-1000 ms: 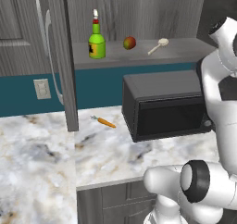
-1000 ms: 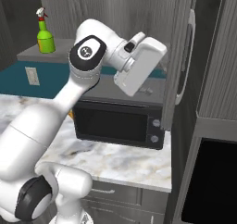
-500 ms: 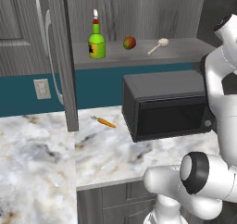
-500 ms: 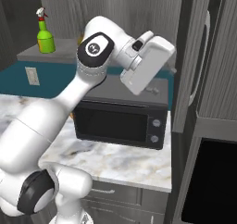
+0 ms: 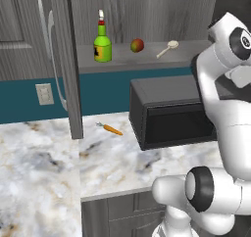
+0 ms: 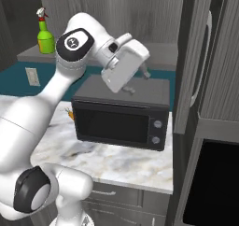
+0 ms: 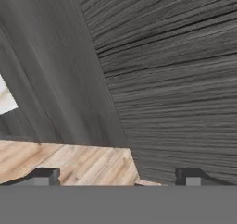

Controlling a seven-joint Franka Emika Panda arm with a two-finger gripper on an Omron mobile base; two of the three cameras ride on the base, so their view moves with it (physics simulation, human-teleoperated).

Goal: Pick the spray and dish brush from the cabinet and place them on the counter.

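Your gripper (image 7: 118, 177) stands released with nothing between its jaws: in the hand view the two dark finger tips (image 7: 44, 176) sit far apart at the bottom edge, and beyond them you see dark grey wood-grain panels and a strip of light wooden floor. From the right base view, your hand (image 6: 125, 64) hangs above the black microwave (image 6: 122, 113), tilted, with its fingers pointing down and to the right toward the open cabinet door (image 6: 189, 61).

Look to the left base view for your targets. The spray (image 5: 102, 44) stands upright on the grey inner shelf of the cabinet (image 5: 142, 63), toward the shelf's left end. The dish brush (image 5: 167, 49) lies flat on the same shelf, further right, its round head up and to the right and its thin handle angled down and to the left. A round red-yellow apple (image 5: 137, 45) sits between the two, apart from both.

Below the shelf, the counter (image 5: 44, 172) carries the microwave at its right and an orange carrot (image 5: 111, 129) lying just beside the microwave's left front corner. A white wall outlet (image 5: 44, 94) shows on the teal backsplash.
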